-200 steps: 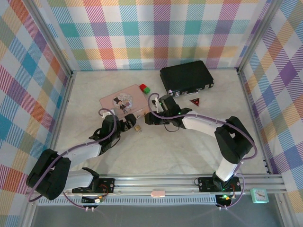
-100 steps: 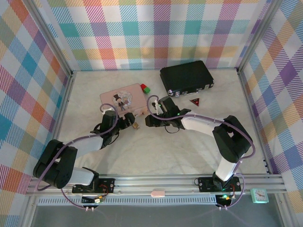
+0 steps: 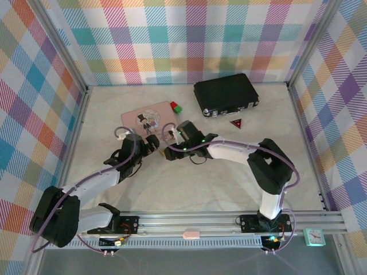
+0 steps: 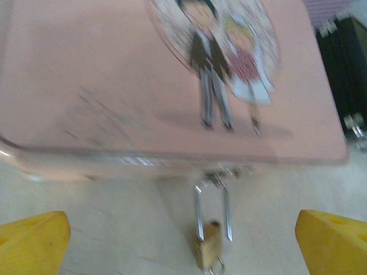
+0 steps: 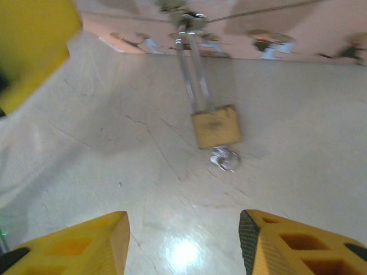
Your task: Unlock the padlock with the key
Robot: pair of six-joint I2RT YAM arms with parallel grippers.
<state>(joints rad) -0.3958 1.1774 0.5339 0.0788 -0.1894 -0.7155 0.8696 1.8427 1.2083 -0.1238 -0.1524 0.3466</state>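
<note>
The small brass padlock (image 5: 216,127) lies on the white table, its thin silver shackle (image 5: 192,69) hooked through the clasp of the pink tin (image 4: 114,86). A tiny silvery key (image 5: 223,158) sticks out of the body's bottom end. My right gripper (image 5: 183,246) is open, its yellow fingertips (image 5: 74,246) short of the key with bare table between them. Facing the tin, my left gripper (image 4: 183,246) is open too, and the padlock (image 4: 209,246) lies between its wide-spread fingertips (image 4: 31,243). In the top view the left gripper (image 3: 153,143) and right gripper (image 3: 169,152) meet at the tin's front edge.
A black case (image 3: 225,93) stands at the back right. Red and green cubes (image 3: 175,106) sit beside the pink tin (image 3: 143,117), and a small red triangle (image 3: 236,122) lies behind the right arm. Plaid walls enclose the table.
My right gripper has moved left, closing in on the padlock. The left gripper has shifted a little toward the tin's front edge. Both have stayed open.
</note>
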